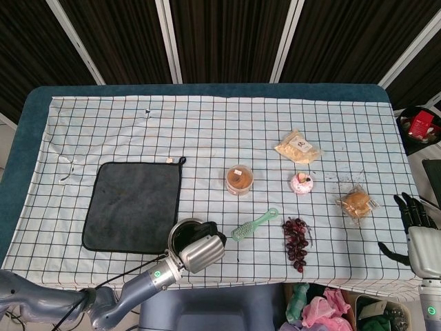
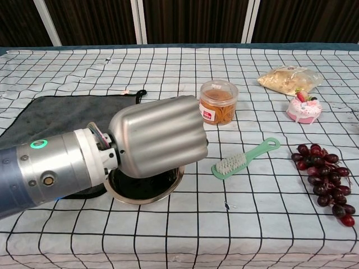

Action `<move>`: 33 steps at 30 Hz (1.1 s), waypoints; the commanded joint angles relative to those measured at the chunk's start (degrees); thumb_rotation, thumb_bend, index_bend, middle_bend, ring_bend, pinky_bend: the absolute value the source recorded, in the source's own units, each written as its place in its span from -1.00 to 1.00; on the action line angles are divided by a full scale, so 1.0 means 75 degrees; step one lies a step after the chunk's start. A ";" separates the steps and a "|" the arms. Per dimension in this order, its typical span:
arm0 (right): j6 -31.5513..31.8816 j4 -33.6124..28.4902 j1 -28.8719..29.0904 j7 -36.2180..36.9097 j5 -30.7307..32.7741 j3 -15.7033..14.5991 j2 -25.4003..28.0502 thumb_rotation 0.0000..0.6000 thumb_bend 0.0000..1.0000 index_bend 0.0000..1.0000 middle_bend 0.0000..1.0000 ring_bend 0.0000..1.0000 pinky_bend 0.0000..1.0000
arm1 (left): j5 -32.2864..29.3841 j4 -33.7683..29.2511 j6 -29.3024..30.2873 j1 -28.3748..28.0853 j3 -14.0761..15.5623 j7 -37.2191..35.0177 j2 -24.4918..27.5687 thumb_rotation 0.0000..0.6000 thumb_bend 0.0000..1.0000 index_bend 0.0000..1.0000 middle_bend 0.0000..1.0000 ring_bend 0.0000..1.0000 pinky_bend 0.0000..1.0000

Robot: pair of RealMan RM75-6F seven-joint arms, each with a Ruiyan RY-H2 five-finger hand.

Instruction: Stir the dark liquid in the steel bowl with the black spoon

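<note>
- Steel bowl [image 2: 168, 184]: round, shiny, upright on the checked cloth, directly under the left hand [image 2: 160, 137], which covers most of it.
- Dark liquid [image 2: 147, 186]: glossy black, filling the bowl beneath the hand.
- Black spoon: hidden; cannot tell.

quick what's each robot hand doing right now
Left robot hand: over the steel bowl; grip cannot be told.
Right robot hand: open, holding nothing.
</note>
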 commanded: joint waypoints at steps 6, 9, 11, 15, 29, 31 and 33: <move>-0.0019 -0.0001 0.0007 -0.0049 0.0004 -0.0008 -0.0018 1.00 -0.77 -0.96 -0.99 -0.93 -0.56 | -0.0131 -0.0156 0.0130 0.0118 0.0007 -0.0110 0.0403 1.00 -0.03 0.39 0.87 0.70 0.51; -0.0039 -0.0001 0.0015 -0.0081 0.0013 -0.0012 -0.0033 1.00 -0.77 -0.96 -0.99 -0.93 -0.56 | -0.0168 -0.0083 0.0117 0.0109 -0.0012 -0.0130 0.0466 1.00 -0.03 0.39 0.87 0.70 0.51; -0.0043 -0.0003 0.0017 -0.0102 0.0012 -0.0015 -0.0038 1.00 -0.77 -0.96 -0.99 -0.93 -0.56 | -0.0196 -0.0043 0.0109 0.0096 -0.0041 -0.0185 0.0460 1.00 -0.03 0.39 0.87 0.70 0.51; -0.0043 -0.0002 0.0014 -0.0113 0.0034 -0.0008 -0.0038 1.00 -0.78 -0.96 -0.99 -0.93 -0.56 | -0.0242 0.0085 0.0095 0.0056 -0.0124 -0.0382 0.0362 1.00 -0.05 0.32 0.85 0.70 0.51; -0.0015 -0.0025 -0.0008 -0.0060 0.0071 0.0016 -0.0007 1.00 -0.78 -0.96 -0.99 -0.93 -0.56 | -0.1158 0.0010 0.0106 0.0087 -0.0137 -0.0076 0.0221 1.00 -0.37 -0.02 0.81 0.67 0.51; -0.0012 -0.0031 -0.0011 -0.0063 0.0076 0.0019 -0.0004 1.00 -0.78 -0.96 -0.99 -0.93 -0.56 | -0.1166 -0.0009 0.0136 0.0068 -0.0130 -0.0053 0.0232 1.00 -0.47 -0.27 0.80 0.66 0.51; -0.0005 -0.0034 -0.0014 -0.0063 0.0078 0.0021 -0.0002 1.00 -0.77 -0.96 -0.99 -0.93 -0.56 | -0.1168 -0.0040 0.0195 0.0056 -0.0132 -0.0043 0.0247 1.00 -0.55 -0.48 0.79 0.65 0.51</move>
